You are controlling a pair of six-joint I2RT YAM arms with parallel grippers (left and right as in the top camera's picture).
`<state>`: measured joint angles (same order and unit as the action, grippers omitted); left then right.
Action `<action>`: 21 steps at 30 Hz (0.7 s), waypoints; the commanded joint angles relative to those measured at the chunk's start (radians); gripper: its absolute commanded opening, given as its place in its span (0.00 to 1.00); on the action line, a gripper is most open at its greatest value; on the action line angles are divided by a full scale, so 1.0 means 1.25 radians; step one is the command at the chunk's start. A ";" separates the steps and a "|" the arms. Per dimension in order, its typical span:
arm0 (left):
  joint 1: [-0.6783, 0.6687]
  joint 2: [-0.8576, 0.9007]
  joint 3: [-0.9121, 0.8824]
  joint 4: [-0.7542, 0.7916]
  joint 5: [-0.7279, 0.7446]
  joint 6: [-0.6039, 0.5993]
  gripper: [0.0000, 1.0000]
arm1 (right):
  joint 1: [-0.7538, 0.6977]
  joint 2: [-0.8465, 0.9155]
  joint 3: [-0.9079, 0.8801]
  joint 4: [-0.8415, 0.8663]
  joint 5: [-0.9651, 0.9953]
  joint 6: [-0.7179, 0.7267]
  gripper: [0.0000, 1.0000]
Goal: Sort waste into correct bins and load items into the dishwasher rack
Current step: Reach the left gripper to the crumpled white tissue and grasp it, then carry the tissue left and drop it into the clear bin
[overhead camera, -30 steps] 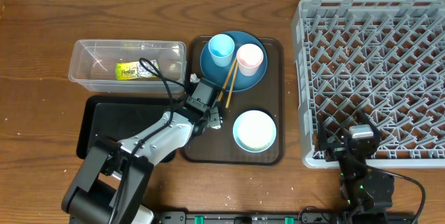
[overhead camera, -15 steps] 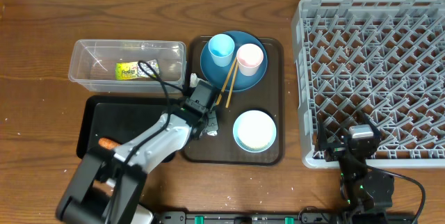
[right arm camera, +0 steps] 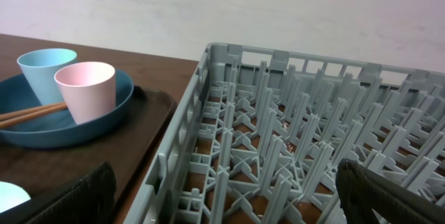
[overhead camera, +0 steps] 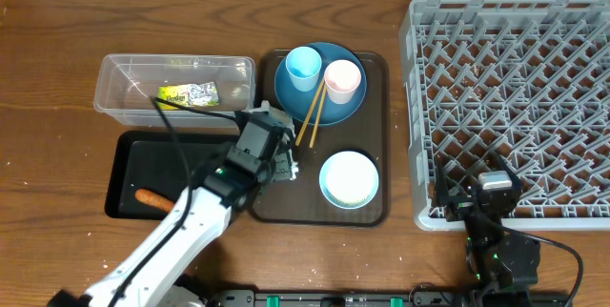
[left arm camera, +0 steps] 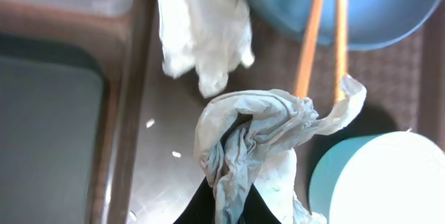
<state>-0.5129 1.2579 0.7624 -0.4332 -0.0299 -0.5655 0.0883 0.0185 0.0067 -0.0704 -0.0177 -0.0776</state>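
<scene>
My left gripper (overhead camera: pixel 282 166) (left arm camera: pixel 229 206) is shut on a crumpled white tissue (left arm camera: pixel 261 137) above the left part of the brown serving tray (overhead camera: pixel 367 207). A second white tissue (left arm camera: pixel 201 36) lies by the tray's left rim. A few rice grains (left arm camera: pixel 149 122) dot the tray. Wooden chopsticks (overhead camera: pixel 313 116) lean on the blue plate (overhead camera: pixel 324 105), which carries a light blue cup (overhead camera: pixel 304 67) and a pink cup (overhead camera: pixel 343 80). The white bowl (overhead camera: pixel 349 178) sits nearer the front. My right gripper (right arm camera: pixel 224 182) hangs open over the grey rack (overhead camera: pixel 515 107) at its front-left corner.
The clear tub (overhead camera: pixel 124 92) at the back left holds a yellow-green wrapper (overhead camera: pixel 188 95). In front of it the black tray (overhead camera: pixel 181 159) holds an orange carrot piece (overhead camera: pixel 152 197). My left arm crosses the black tray's right end.
My left gripper has closed on the tissue and lifted slightly with it. The left arm swung, uncovering the carrot piece in the black tray. The right arm has not moved.
</scene>
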 commanded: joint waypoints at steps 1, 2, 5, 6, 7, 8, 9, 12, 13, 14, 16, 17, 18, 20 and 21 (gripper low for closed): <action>-0.002 -0.025 -0.004 0.019 -0.122 0.031 0.06 | -0.002 -0.001 -0.001 -0.003 0.005 -0.002 0.99; -0.002 -0.025 -0.004 0.030 -0.161 0.031 0.06 | -0.002 -0.001 -0.001 -0.003 0.005 -0.002 0.99; 0.000 -0.019 -0.005 0.071 -0.273 0.032 0.06 | -0.002 -0.001 -0.001 -0.003 0.005 -0.002 0.99; 0.005 -0.016 -0.005 0.091 -0.298 0.039 0.06 | -0.002 -0.001 -0.001 -0.003 0.005 -0.002 0.99; 0.012 -0.013 -0.005 0.114 -0.307 0.057 0.06 | -0.002 -0.001 -0.001 -0.003 0.005 -0.002 0.99; 0.020 -0.009 -0.005 0.138 -0.306 0.077 0.06 | -0.002 -0.001 -0.001 -0.003 0.005 -0.002 0.99; 0.030 -0.006 -0.005 0.164 -0.306 0.092 0.06 | -0.002 -0.001 -0.001 -0.003 0.005 -0.002 0.99; 0.061 0.005 -0.005 0.220 -0.306 0.109 0.06 | -0.002 -0.001 -0.001 -0.003 0.005 -0.002 0.99; 0.073 0.009 -0.005 0.234 -0.306 0.108 0.06 | -0.002 -0.001 -0.001 -0.003 0.005 -0.002 0.99; 0.088 0.013 -0.005 0.251 -0.306 0.108 0.06 | -0.002 -0.001 -0.001 -0.003 0.005 -0.002 0.99; 0.112 0.020 -0.005 0.274 -0.306 0.108 0.06 | -0.002 -0.001 -0.001 -0.003 0.005 -0.002 0.99; 0.125 0.024 -0.005 0.284 -0.305 0.108 0.06 | -0.002 -0.001 -0.001 -0.003 0.005 -0.002 0.99; 0.139 0.029 -0.005 0.295 -0.298 0.108 0.06 | -0.002 -0.001 -0.001 -0.003 0.005 -0.002 0.99; 0.170 0.040 -0.004 0.313 -0.264 0.108 0.07 | -0.002 -0.001 -0.001 -0.003 0.005 -0.002 0.99; 0.186 0.045 -0.003 0.319 -0.239 0.108 0.07 | -0.002 -0.001 -0.001 -0.003 0.005 -0.002 0.99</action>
<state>-0.3233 1.2934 0.7616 -0.0475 -0.3645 -0.4450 0.0883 0.0185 0.0067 -0.0700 -0.0174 -0.0776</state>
